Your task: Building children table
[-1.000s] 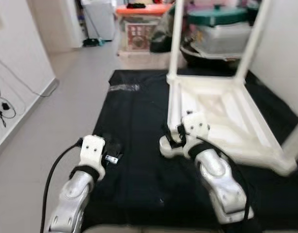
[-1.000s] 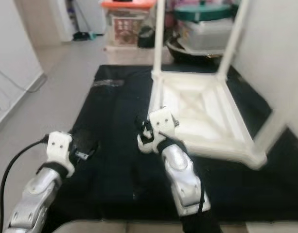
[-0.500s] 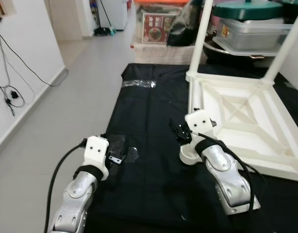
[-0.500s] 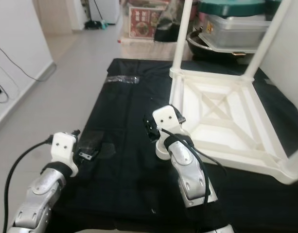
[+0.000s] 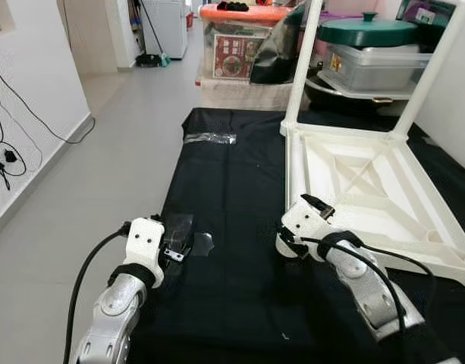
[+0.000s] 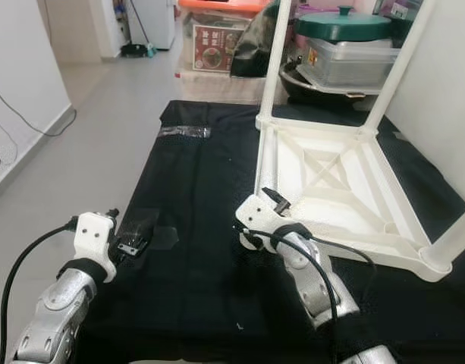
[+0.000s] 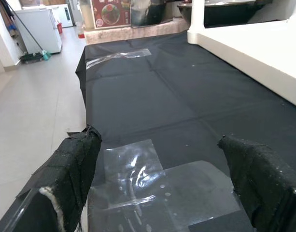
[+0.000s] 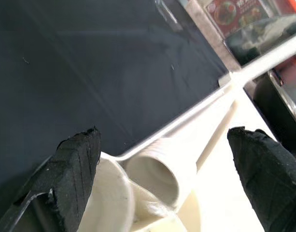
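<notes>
— So where does the table stand just now?

— The upturned white plastic children's table (image 5: 369, 193) lies top-down on the black cloth mat (image 5: 232, 197), along its right side. Two white tubular legs (image 5: 304, 64) stand up from its far corners. My right gripper (image 8: 162, 159) sits at the near left corner, its fingers (image 8: 75, 164) spread wide around the round white leg socket (image 8: 155, 176), gripping nothing.

— And how would you do this step well?

— By my judgement the socket wants a leg. I would keep the wrist square to the socket's mouth, so a leg enters straight, not canted, and steady the frame to stop it sliding on the cloth.

— Your left?

— My left gripper (image 7: 160, 179) hovers low at the mat's left edge, fingers wide and empty, over clear tape stuck flat on the cloth. A strip of clear tape lies farther up the mat.

— Any containers behind?

— A clear storage tub with a dark green lid (image 5: 372, 53), contents unclear, and an orange-lidded bin (image 5: 236, 42).
</notes>
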`<state>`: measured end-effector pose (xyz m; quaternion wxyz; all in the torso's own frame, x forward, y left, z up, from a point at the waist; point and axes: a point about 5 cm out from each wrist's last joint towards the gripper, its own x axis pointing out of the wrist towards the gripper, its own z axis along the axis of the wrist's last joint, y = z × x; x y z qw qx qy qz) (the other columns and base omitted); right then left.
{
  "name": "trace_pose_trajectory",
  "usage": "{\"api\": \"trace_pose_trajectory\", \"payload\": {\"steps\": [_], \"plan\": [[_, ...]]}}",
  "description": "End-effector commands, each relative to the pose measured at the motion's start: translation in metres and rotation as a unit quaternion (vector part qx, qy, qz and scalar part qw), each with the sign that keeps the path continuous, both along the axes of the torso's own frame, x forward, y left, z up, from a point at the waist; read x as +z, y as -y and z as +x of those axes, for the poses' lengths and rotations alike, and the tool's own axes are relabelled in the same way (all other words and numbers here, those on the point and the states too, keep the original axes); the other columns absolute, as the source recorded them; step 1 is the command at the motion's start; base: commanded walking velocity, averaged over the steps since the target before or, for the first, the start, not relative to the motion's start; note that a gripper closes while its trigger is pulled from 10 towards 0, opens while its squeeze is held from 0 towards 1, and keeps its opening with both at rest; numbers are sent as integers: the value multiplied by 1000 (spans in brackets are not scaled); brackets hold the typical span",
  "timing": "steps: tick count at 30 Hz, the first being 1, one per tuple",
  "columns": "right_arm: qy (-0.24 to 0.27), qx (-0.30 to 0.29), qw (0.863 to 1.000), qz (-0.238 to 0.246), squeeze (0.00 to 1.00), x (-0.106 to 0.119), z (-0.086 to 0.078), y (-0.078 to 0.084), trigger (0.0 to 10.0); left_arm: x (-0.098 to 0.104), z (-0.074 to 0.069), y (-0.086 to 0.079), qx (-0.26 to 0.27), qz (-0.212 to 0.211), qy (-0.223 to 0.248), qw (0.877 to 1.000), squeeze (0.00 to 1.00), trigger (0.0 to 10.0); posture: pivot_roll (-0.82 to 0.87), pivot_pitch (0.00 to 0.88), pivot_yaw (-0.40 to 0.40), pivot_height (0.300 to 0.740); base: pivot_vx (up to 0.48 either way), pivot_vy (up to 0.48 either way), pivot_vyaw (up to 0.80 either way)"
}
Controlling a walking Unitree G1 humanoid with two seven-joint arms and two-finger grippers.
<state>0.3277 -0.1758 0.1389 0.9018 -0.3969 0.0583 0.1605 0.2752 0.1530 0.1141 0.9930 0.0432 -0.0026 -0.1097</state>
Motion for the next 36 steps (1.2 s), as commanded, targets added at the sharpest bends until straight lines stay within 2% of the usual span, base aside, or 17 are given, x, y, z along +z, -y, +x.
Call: {"api": "trace_pose_trajectory", "payload": {"steps": [1, 6, 13, 28, 34, 36], "plan": [[9, -22, 1000, -14, 0, 5, 9, 9, 10000, -3, 0, -3, 7, 8, -4, 1000, 0, 10000, -3, 0, -70, 740, 0, 0, 0], [19, -49, 998, -29, 0, 16, 25, 23, 10000, -1, -1, -2, 6, 6, -1, 1000, 0, 10000, 10, 0, -77, 740, 0, 0, 0], [-5, -34, 998, -57, 0, 15, 26, 34, 10000, -1, -2, -3, 7, 6, 0, 1000, 0, 10000, 4, 0, -76, 740, 0, 0, 0], [-47, 6, 994, -94, 0, 5, 25, 40, 10000, -2, 0, 0, 3, 5, -3, 1000, 0, 10000, 1, 0, -74, 740, 0, 0, 0], [-55, -11, 992, -110, 0, 3, 29, 49, 10000, -3, 1, 0, 4, 4, -4, 1000, 0, 10000, 0, 0, -77, 740, 0, 0, 0], [-47, -35, 991, -117, 0, 5, 33, 57, 10000, -3, 0, 0, 5, 4, -6, 1000, 0, 10000, 1, 0, -77, 740, 0, 0, 0]]}}
